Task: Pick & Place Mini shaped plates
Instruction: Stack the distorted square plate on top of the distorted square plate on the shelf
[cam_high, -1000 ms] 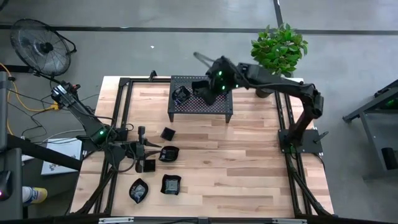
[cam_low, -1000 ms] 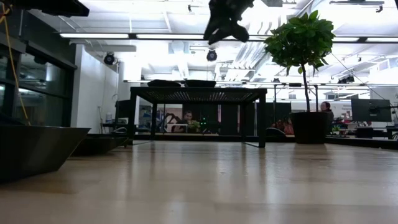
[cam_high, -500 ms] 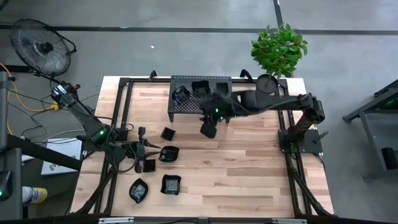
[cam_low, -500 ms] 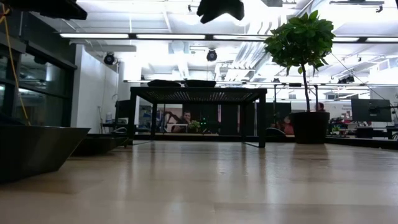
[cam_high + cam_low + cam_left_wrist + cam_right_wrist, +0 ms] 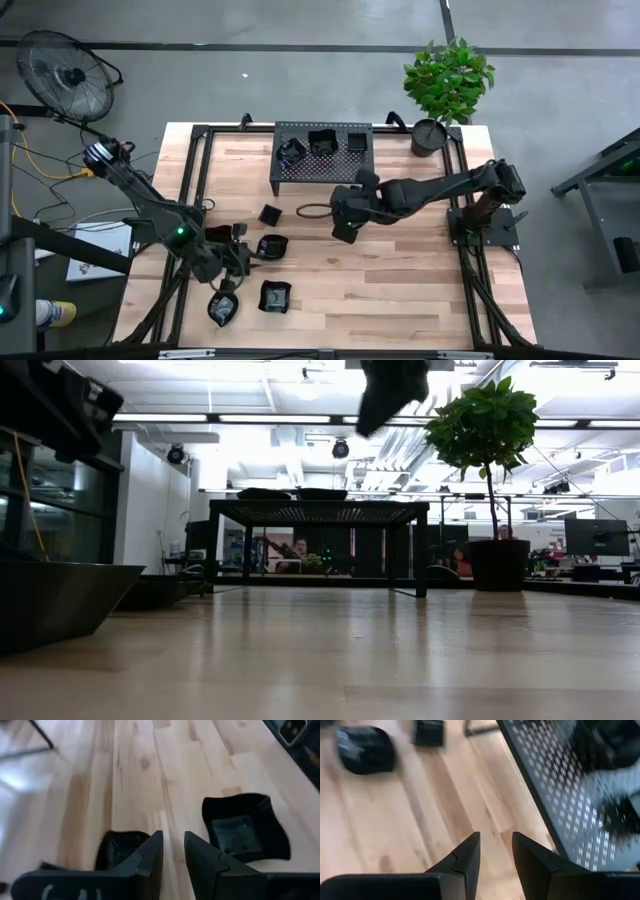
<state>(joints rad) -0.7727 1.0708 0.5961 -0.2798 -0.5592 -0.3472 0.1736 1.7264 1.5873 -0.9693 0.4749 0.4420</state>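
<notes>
Mini shaped plates, small glossy black dishes of mixed outline, lie in two groups: five on the bare wood near the left gripper (image 5: 240, 262) and three up on the black perforated metal rack (image 5: 322, 160). The left gripper's fingers stand a narrow gap apart, empty, low over the boards between a dark rounded dish (image 5: 120, 851) and a wavy-edged square dish (image 5: 245, 826). The right gripper (image 5: 492, 851) hangs mid-table just in front of the rack, fingers likewise parted with nothing between them. The dishes look light, rigid and likely slick, possibly chippable if dropped; the raised rim is the sensible grip, one finger inside the wall, one outside. A potted green plant (image 5: 448, 75) stands at the table's far right corner.
</notes>
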